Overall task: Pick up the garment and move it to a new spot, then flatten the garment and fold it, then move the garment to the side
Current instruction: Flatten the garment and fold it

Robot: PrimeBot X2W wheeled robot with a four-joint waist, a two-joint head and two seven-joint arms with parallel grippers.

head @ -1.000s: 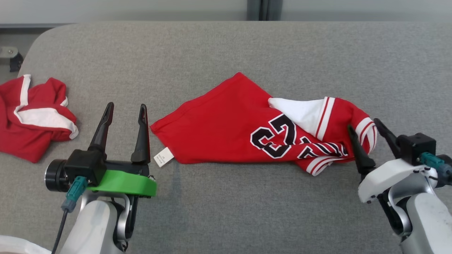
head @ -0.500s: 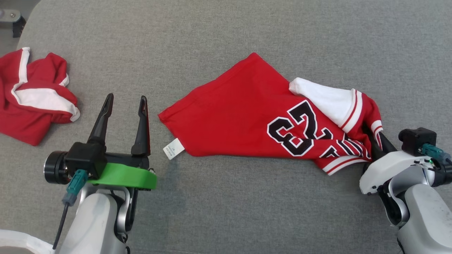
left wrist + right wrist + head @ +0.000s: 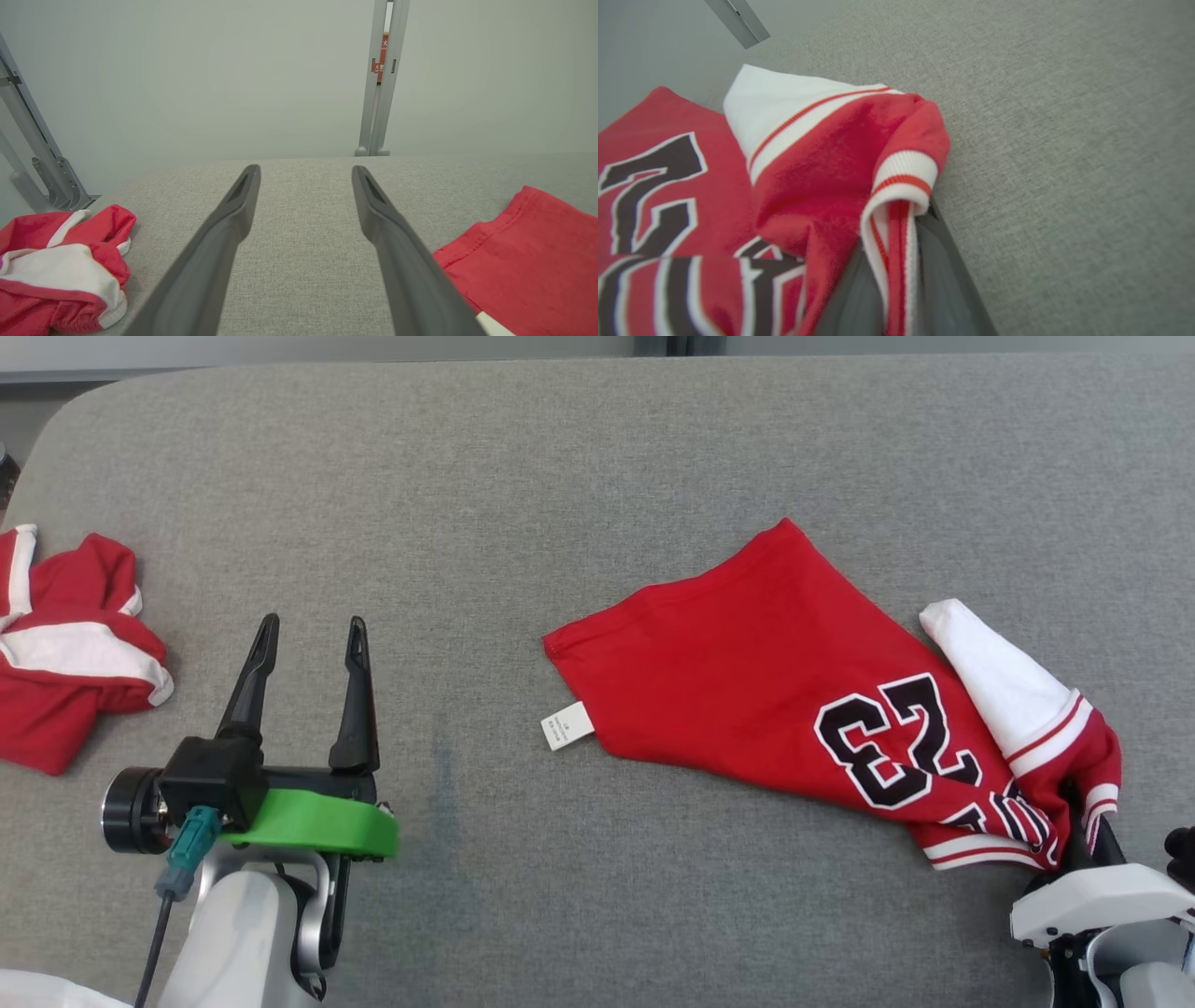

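The garment (image 3: 766, 691) is a red jersey with a black "23" and white striped trim, lying crumpled on the grey table (image 3: 560, 476). My right gripper (image 3: 1083, 800) is at its near right end, shut on the striped trim. In the right wrist view the trim (image 3: 896, 224) is pinched between the dark fingers (image 3: 943, 275) of the right gripper (image 3: 906, 219), with the garment (image 3: 822, 177) bunched just beyond. My left gripper (image 3: 313, 621) stands open and apart from the garment, to its left. Between the fingers of the left gripper (image 3: 306, 169) is bare table, and the garment's hem (image 3: 528, 252) lies to the right.
A second red and white garment (image 3: 65, 653) lies bunched at the table's left edge, also seen as a crumpled heap (image 3: 60, 270) in the left wrist view. A white label (image 3: 567, 725) hangs off the jersey's near left corner. Metal posts (image 3: 380, 79) stand behind the table.
My right gripper has shut on the striped trim and drawn the garment to the right and nearer. The head view has shifted. The left gripper stays open and still.
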